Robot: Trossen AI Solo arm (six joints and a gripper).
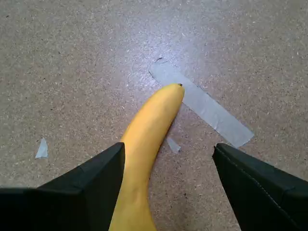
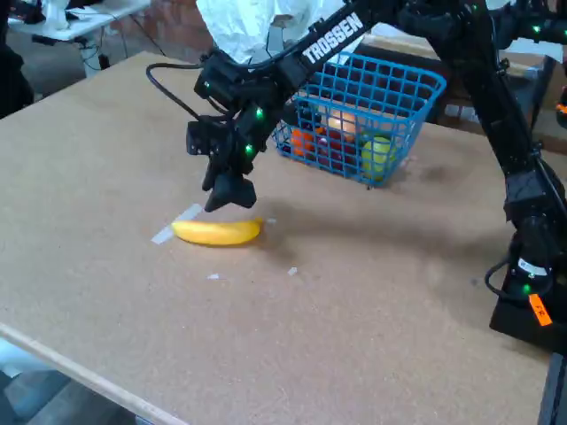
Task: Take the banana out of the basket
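Where gripper gapes: banana beneath.

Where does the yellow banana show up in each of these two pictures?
Wrist view: the banana runs from the bottom edge up to the centre, beside the left finger of the open end effector.
Fixed view: it lies on the table, left of centre, below the end effector.
Shared landmark: the grey tape strip at its tip.

"TROSSEN" on the arm
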